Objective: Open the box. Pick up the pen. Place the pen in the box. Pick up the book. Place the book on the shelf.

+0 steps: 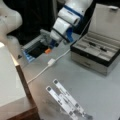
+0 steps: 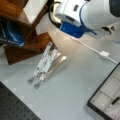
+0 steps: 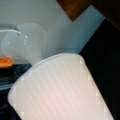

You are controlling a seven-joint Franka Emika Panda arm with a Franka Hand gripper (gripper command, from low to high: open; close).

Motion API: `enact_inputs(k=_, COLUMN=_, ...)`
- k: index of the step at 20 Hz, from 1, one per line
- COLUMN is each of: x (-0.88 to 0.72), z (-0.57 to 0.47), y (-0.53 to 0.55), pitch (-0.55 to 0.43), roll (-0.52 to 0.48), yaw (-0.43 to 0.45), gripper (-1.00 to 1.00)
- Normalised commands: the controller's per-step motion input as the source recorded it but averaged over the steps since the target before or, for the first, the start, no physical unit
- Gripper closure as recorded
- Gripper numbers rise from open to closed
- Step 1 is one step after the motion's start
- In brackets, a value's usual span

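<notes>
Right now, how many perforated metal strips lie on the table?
2 clear in both front views: one metal strip beside the second strip, joined near one end on the grey table. More may lie hidden beneath.

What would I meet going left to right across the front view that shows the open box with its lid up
shelf → white cable → perforated metal strips → box, lid up, with the pen inside.

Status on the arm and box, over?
Gripper by dark tray, at box's left in a front view. Box open, pen inside. Metal strips on table near shelf.
</notes>
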Motion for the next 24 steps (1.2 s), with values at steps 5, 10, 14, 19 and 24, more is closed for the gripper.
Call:
enact_inputs(k=5, x=0.25, z=-0.11, y=0.17, pitch=-0.107, roll=0.540, yaw=-0.224, gripper=-1.00)
enact_inputs(k=10, x=0.26, z=-0.19, y=0.17, pitch=-0.082, roll=0.438, yaw=-0.152, gripper=-1.00)
enact_inputs(k=14, x=0.21, z=-0.17, y=0.10, pitch=-0.069, roll=0.387, yaw=-0.085, gripper=-1.00)
enact_inputs(k=19, x=0.10, z=-0.09, y=0.06, pitch=-0.054, roll=0.352, yaw=-0.114, gripper=-1.00)
enact_inputs(k=24, x=0.00, z=-0.07, y=0.09, pitch=-0.065, roll=0.325, yaw=-0.155, gripper=-1.00)
